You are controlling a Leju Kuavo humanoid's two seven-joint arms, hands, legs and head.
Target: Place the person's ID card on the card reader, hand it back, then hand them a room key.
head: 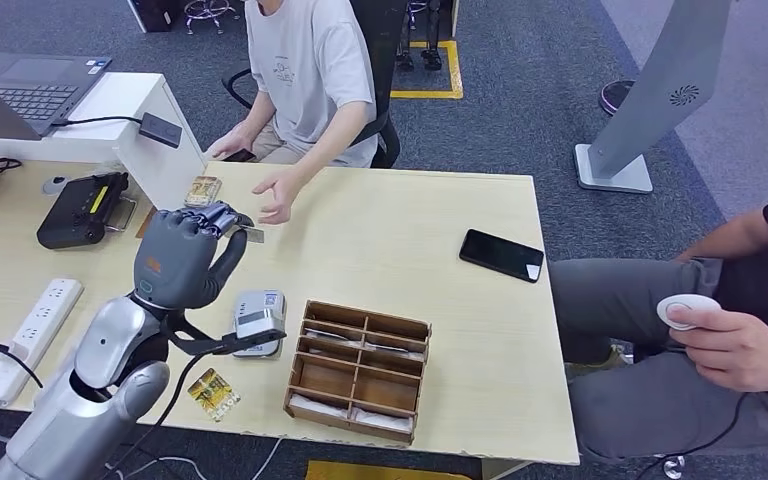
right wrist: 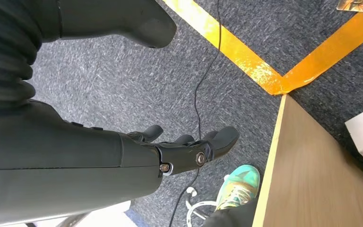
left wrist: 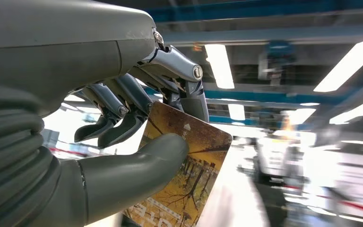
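Note:
My left hand (head: pixel 182 258) is raised over the table's left part and pinches a card (left wrist: pixel 194 179) printed with yellow autumn trees between thumb (left wrist: pixel 142 163) and fingers. The seated person's raised hand (head: pixel 280 195) is just beyond it, reaching toward the card. The grey card reader (head: pixel 258 322) sits on the table below my left hand, with nothing on top. A similar printed card (head: pixel 213 393) lies near the front edge, and another (head: pixel 203 190) lies by the person. My right hand (right wrist: pixel 189 151) hangs beside the table edge, fingers apart, holding nothing.
A wooden compartment box (head: pixel 358 370) with white cards stands right of the reader. A black phone (head: pixel 501 255) lies at the right. A power strip (head: pixel 30 335), a black device (head: pixel 82 210) and a laptop (head: pixel 20 90) are on the left. A second person (head: pixel 730 300) sits at right.

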